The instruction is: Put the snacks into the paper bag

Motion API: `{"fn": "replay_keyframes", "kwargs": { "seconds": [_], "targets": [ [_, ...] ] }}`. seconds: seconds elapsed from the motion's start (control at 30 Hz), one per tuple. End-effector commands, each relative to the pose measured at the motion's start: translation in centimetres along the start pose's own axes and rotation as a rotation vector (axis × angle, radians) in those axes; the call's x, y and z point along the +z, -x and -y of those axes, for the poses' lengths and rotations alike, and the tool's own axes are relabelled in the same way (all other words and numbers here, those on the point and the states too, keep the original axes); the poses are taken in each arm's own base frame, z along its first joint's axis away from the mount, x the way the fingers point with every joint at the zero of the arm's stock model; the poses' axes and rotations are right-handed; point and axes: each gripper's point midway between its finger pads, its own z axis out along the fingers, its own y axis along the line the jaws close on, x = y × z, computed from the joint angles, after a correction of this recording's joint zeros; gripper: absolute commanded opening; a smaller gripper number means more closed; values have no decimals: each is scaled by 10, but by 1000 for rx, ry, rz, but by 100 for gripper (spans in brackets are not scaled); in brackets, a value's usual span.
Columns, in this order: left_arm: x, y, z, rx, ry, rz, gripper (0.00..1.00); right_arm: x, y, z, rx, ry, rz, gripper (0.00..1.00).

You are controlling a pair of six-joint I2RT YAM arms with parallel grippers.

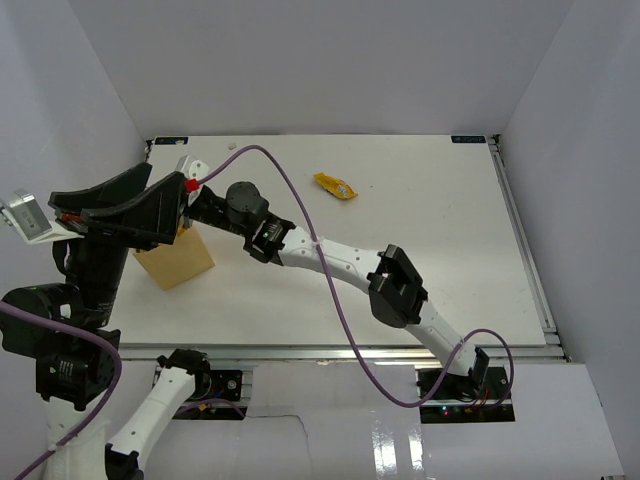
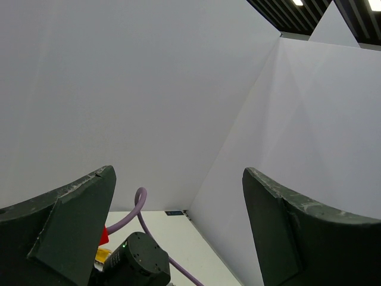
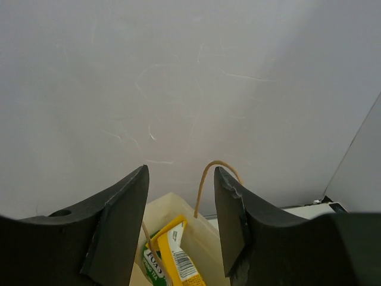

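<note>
The tan paper bag [image 1: 176,260] stands upright at the left of the table, partly under my left gripper. In the right wrist view its open mouth [image 3: 178,208] holds a yellow pack [image 3: 178,256] and a green-and-white packet [image 3: 152,265]; one loop handle [image 3: 215,167] arches up. My right gripper [image 3: 181,196] is open and empty just above the bag mouth, and it is mostly hidden in the top view [image 1: 193,207] beneath my left gripper. My left gripper [image 1: 165,200] is open wide and empty, raised above the bag and aimed at the walls [image 2: 178,202]. An orange-yellow wrapper [image 1: 335,186] lies on the table at centre back.
White walls enclose the table [image 1: 428,276] on three sides. A purple cable [image 1: 290,195] arcs over the right arm. The right arm's wrist [image 2: 134,262] sits just below my left fingers.
</note>
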Motion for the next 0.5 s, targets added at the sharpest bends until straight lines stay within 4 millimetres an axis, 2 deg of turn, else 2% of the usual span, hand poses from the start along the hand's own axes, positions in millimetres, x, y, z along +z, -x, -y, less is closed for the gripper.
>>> {"fn": "replay_keyframes", "kwargs": {
  "seconds": [0.0,0.07,0.1,0.13,0.17,0.2,0.23,0.27,0.3,0.33,0.37,0.43,0.47],
  "targets": [
    [4,-8,-4,-8,7,-26,98,2,22,13,-21,-22,69,54],
    [5,-11,-5,-10,10,-31,98,1,28,21,-18,-21,57,55],
    [4,-12,-6,-14,10,-34,98,-3,33,36,-24,-33,50,56],
    [4,-15,-8,-13,15,-41,98,-8,31,42,-14,-9,11,59],
    [4,-19,-9,-15,17,-48,98,-14,28,51,-6,-1,-20,61],
    [2,-22,-11,-16,19,-56,98,-30,9,79,-2,-23,-88,63],
    [2,-33,-17,-20,33,-84,98,-42,10,85,19,9,-126,68],
    [-1,-37,-19,-23,39,-96,98,-59,-11,93,53,16,-216,71],
    [-2,-44,-23,-25,48,-113,98,-82,-27,118,54,2,-283,75],
    [-5,-58,-30,-31,67,-151,98,-106,-50,122,62,23,-374,81],
    [-6,-66,-34,-37,77,-172,98,-138,-83,129,59,18,-534,84],
    [-11,-78,-39,-46,89,-210,98,-199,-127,166,41,-107,-756,88],
    [-13,-89,-45,-51,102,-236,98,-224,-138,176,30,-151,-844,89]
  ]
}}
